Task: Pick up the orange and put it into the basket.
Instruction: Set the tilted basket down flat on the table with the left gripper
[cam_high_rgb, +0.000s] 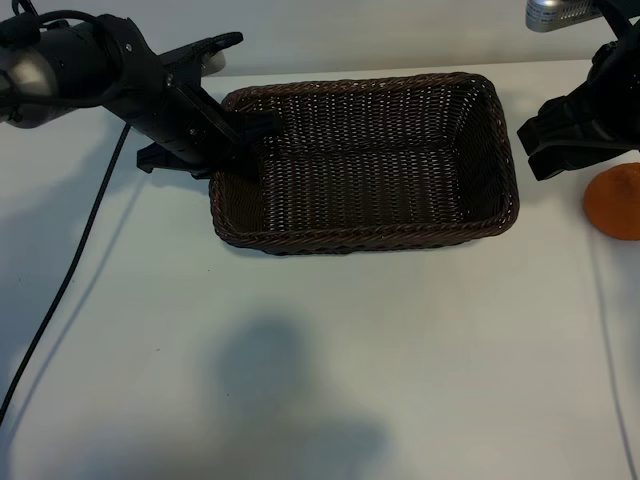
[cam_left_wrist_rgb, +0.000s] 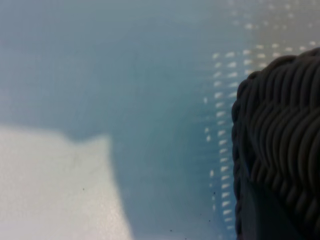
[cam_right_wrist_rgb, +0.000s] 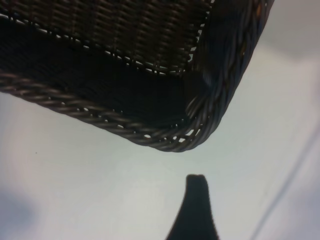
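The dark brown wicker basket (cam_high_rgb: 365, 240) stands at the back edge of the white table and holds nothing. The orange (cam_high_rgb: 614, 201) lies on the table at the far right edge, just right of the basket. My left gripper (cam_high_rgb: 252, 146) is at the basket's left end, shut on the rim, with one finger inside the wall and one outside. The left wrist view shows that woven wall (cam_left_wrist_rgb: 285, 130) close up. My right gripper (cam_high_rgb: 531, 150) hangs open and empty beside the basket's right end, just up and left of the orange. One of its fingers (cam_right_wrist_rgb: 196, 210) points at the basket's corner (cam_right_wrist_rgb: 200, 135).
A black cable (cam_high_rgb: 70, 280) runs down the table's left side from the left arm. The right arm's silver wrist camera (cam_high_rgb: 560, 12) sits at the top right. A broad shadow (cam_high_rgb: 280, 390) falls on the bare table in front of the basket.
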